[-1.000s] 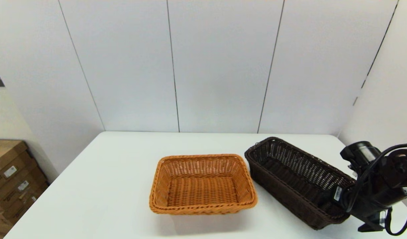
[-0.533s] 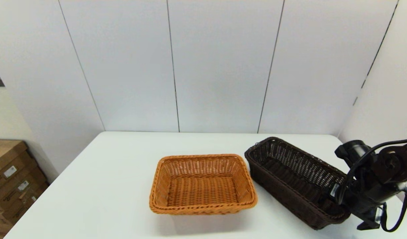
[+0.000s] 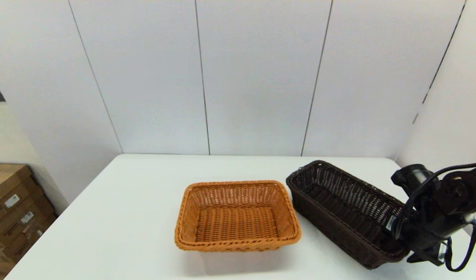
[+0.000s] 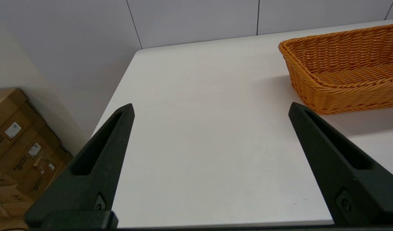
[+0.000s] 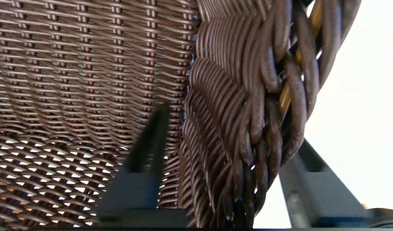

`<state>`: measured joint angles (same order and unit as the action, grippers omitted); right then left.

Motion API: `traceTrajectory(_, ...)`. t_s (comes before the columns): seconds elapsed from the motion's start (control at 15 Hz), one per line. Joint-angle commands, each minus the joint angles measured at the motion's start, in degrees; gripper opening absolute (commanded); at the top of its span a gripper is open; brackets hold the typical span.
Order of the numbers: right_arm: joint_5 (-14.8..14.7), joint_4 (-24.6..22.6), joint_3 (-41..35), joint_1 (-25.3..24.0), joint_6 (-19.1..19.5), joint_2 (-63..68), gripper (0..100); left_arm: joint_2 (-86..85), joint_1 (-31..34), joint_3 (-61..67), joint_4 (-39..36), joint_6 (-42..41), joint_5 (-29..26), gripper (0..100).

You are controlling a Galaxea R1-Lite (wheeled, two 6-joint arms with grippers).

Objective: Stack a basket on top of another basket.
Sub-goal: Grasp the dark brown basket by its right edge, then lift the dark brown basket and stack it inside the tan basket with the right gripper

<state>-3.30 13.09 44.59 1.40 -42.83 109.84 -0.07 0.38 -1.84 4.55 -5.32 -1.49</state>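
right gripper (image 5: 222, 154) straddles the dark woven basket's (image 3: 339, 206) braided rim.

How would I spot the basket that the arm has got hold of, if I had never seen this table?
Start at the white table and look to its right side, where the right gripper straddles a woven rim, one finger inside and one outside. That is the dark basket, long, deep and nearly black. Its neighbour, the orange basket in the middle, is shallower and untouched.
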Motion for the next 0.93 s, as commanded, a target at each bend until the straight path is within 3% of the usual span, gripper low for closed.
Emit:
traceTrajectory(0.07, 0.0, 0.1, 0.0, 0.1, -0.2, -0.6, 0, 0.1, 0.1, 0.0, 0.0, 0.0, 0.0, 100)
traceTrajectory(0.6, 1.2, 0.1, 1.6, 2.8, -2.0, -7.0, 0, 0.1, 0.0, 0.0, 0.0, 0.0, 0.0, 100)
traceTrajectory(0.8, 8.3, 0.8, 4.2, 8.4, -4.2, -13.8, 0, 0.1, 0.1, 0.0, 0.0, 0.0, 0.0, 100)
traceTrajectory(0.93, 10.5, 3.9, 5.9, 10.3, -4.9, -16.9, 0, 0.1, 0.0, 0.0, 0.0, 0.0, 0.0, 100)
